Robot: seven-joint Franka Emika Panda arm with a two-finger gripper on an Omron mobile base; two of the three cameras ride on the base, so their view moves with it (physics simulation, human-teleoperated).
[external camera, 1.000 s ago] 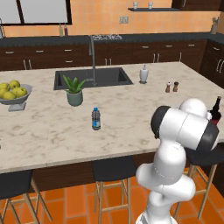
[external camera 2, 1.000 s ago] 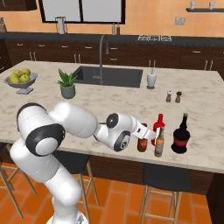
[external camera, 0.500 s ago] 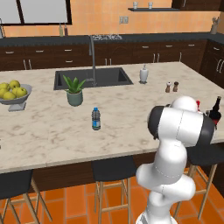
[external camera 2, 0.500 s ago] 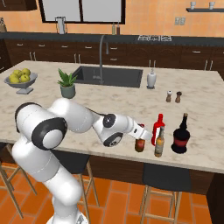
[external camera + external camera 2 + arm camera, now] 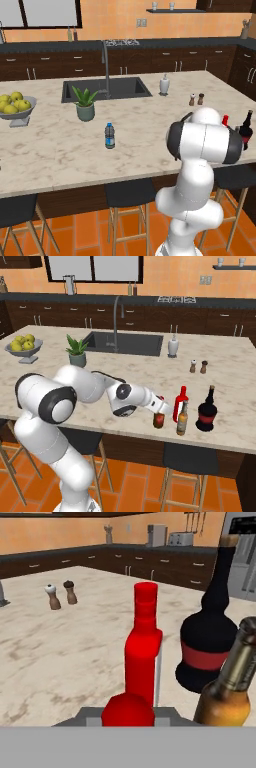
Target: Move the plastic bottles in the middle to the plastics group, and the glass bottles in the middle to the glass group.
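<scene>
From the left base view, the arm's white body hides the tool itself. Well to the left of it, out on the open marble surface [image 5: 60,150], the water bottle [image 5: 109,136] with its blue label stands upright and alone. Beyond that bottle sit a potted plant [image 5: 85,104] and, further left, a bowl of fruit [image 5: 15,106]. Past the arm's right shoulder the tall dark bottle [image 5: 245,129] shows, with a red cap just beside it.

In the right base view, the tool [image 5: 159,407] reaches low over the near edge of the surface and is clamped on a small amber-brown bottle [image 5: 159,420] with a red top, which stands upright, its base at or just above the marble; I cannot tell which. Just to the right of the tool stand the bright red bottle [image 5: 180,403], a slim amber bottle [image 5: 182,418] in front of it, and the tall dark bottle farther right. The salt and pepper shakers [image 5: 198,366] stand well beyond the tool.

In the hand view, the held bottle's round red top [image 5: 128,711] sits at the bottom between the jaws. Directly ahead rises the bright red bottle, near it. To its right is the dark bottle with a red band, and the amber bottle [image 5: 229,687] stands closest on the right. The shakers are far off to the left.
</scene>
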